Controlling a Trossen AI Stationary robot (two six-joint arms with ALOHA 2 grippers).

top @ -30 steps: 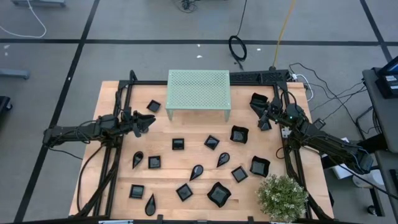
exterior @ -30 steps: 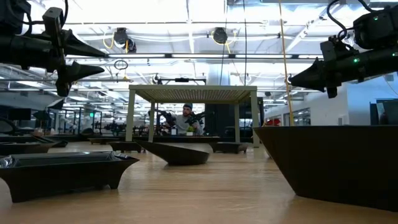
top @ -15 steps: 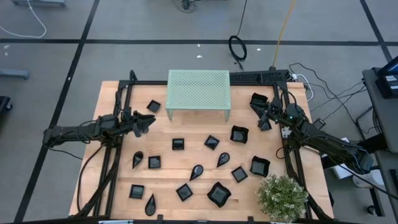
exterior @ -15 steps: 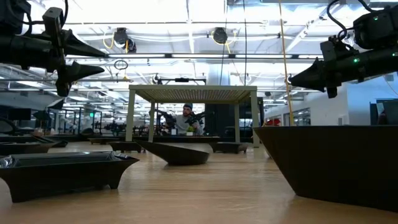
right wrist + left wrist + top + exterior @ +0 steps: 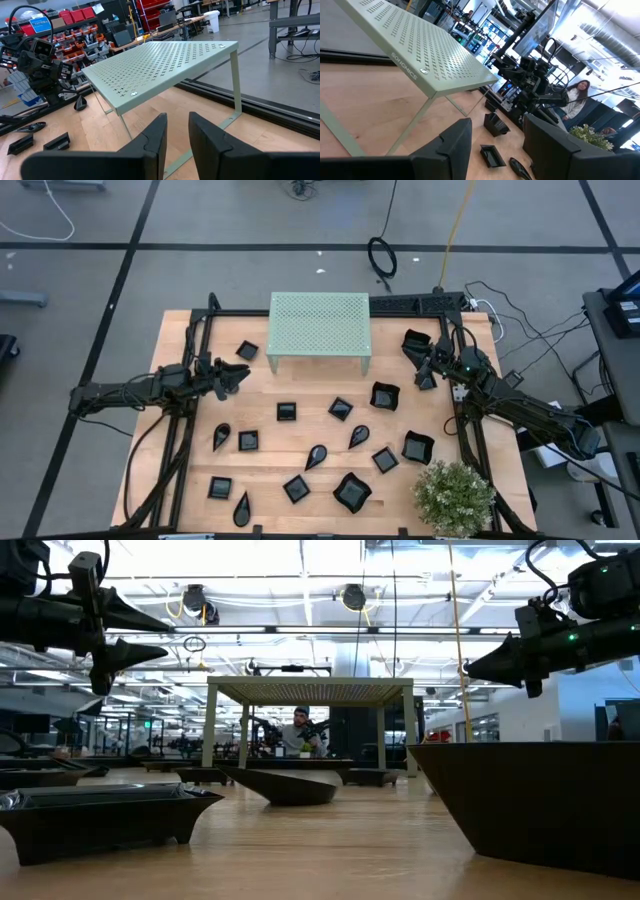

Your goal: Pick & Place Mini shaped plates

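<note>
Hovering above the desk on opposite sides, both arms are empty-handed: the left gripper sits at the left edge of the scatter with its fingers spread apart and nothing between them, and the right gripper hangs near the far right corner, its fingers parted by a narrow gap, also holding nothing. The mini shaped plates lie loose over the desk, squares, teardrops and wavy-edged ones, most in front of the pale green stand that stands at the far middle. For the left gripper, the closest piece is a small square plate just beyond its tip, toward the stand; being square, it offers no long axis to line up with, only its turned corners. A teardrop plate lies nearer the front edge on the same side, its point aimed away from the front. On the right, a wavy-edged plate sits just inward of the right gripper, and another dark plate lies just beyond it toward the far edge. Judging by these gaps, each arm has a plate within a short reach, and nothing has been lifted yet. A potted plant occupies the near right corner, clear of both.
</note>
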